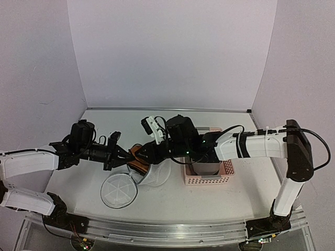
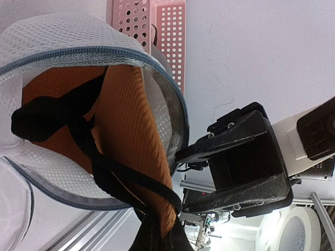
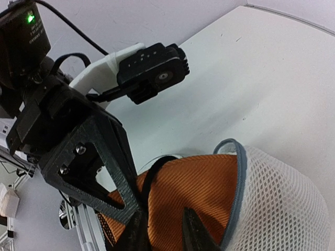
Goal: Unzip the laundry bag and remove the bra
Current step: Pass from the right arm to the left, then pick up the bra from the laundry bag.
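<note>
The laundry bag lies open on the table, its round lid flopped flat to its left. The orange-brown bra with black straps sticks out of its mouth. Both grippers meet there. My left gripper is shut on the bra's lower edge and straps. My right gripper is partly open at the bra cup, its jaws apart with fabric between them. The bag's mesh wall and blue-grey zipper rim curve round the bra.
A pink perforated basket stands right of the bag under the right forearm. In the left wrist view it sits just behind the bag. The table's near edge and its metal rail run close below the lid.
</note>
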You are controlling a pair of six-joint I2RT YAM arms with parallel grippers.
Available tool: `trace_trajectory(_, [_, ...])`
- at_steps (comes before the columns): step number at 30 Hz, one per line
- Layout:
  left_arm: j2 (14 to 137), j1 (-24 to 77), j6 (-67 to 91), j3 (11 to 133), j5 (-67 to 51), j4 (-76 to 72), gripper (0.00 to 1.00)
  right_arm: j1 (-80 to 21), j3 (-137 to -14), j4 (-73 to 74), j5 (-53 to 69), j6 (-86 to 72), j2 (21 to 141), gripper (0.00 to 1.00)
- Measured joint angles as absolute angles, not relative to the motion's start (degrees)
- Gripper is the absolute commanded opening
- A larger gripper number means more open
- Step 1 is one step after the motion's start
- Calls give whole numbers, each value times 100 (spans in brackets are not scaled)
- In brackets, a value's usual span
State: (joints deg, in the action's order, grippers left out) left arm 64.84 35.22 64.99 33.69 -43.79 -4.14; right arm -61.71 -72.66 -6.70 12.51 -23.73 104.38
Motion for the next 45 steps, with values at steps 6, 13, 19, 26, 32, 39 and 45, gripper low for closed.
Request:
trace_trajectory(6, [6493, 3522, 6429, 3369, -4333, -410, 0, -6171, -7061, -556, 1151, -2333, 10156, 43])
trace_trajectory(13, [6493, 3522, 6318, 3347, -4274, -403, 0, -6171, -7008, -14, 617, -2327, 9596, 45])
trace_trajectory(19, [6497, 3520, 6241, 3345, -4230, -392, 0, -6171, -7091, 646, 91, -2434, 9629, 48])
trace_trajectory(26, [6508, 3522, 6132, 3345, -4226, -283, 0, -6171, -7376, 1033, -43, -2539, 10033, 48])
trace_trajectory(32, [6528, 3522, 6125, 3345, -4187, -244, 0, -6171, -7671, 1201, 69, -2602, 10307, 46])
trace_trajectory(39, [6532, 3520, 6093, 3345, -4187, -244, 0, -6171, -8040, 1227, 115, -2665, 10680, 37])
trace_trajectory(45, [6532, 3522, 6064, 3345, -4189, -244, 0, -6171, -8053, 1330, 10, -2663, 10945, 8])
